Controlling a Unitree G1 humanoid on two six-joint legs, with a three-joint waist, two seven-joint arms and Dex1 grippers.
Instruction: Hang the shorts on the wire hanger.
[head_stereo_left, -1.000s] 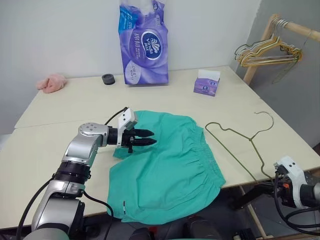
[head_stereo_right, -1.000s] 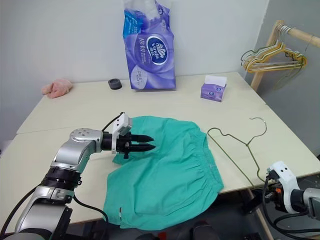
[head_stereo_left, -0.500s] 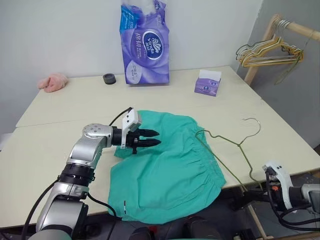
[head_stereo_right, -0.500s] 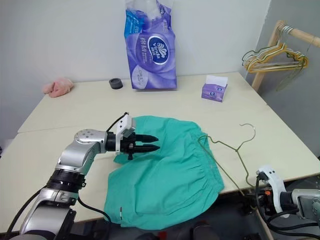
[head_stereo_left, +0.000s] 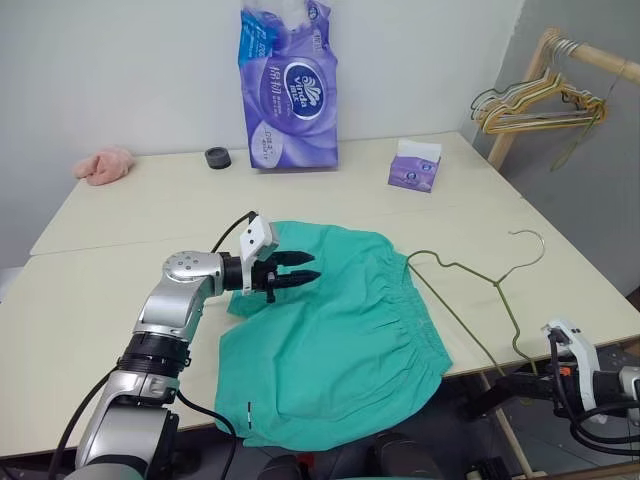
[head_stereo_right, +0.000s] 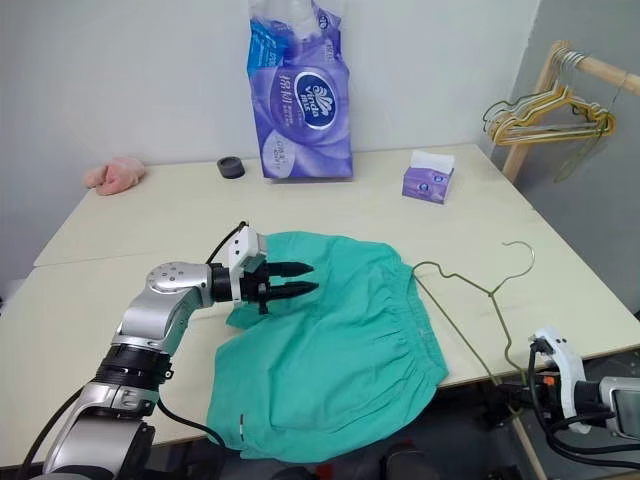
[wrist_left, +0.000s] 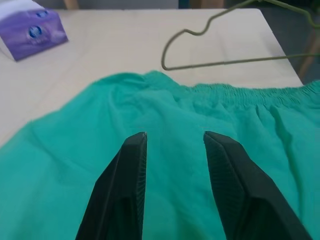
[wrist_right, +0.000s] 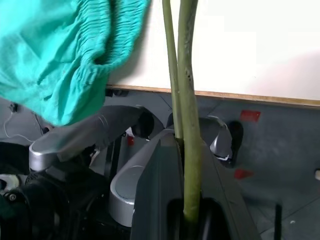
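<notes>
The left gripper (head_stereo_left: 305, 277) hovered with fingers parted over the shorts (head_stereo_left: 330, 335), which lay spread on the counter (head_stereo_left: 120, 290). The right gripper (wrist_right: 182, 212) pinched the wire hanger (head_stereo_left: 470, 290) beyond the counter's edge, the hanger reaching over the counter beside the waistband.

2 head eyes look down over the table (head_stereo_left: 120, 200); 2 wrist cameras sit close, sharing shorts (wrist_left: 165, 125).

the shorts (head_stereo_left: 335, 335) lie on the table (head_stereo_left: 130, 215), one end hanging over its near edge. the hanger (head_stereo_left: 470, 290) is just right of them; the tissue box (head_stereo_left: 414, 165) is behind, the paper pack (head_stereo_left: 287, 85) further left at the back.
</notes>
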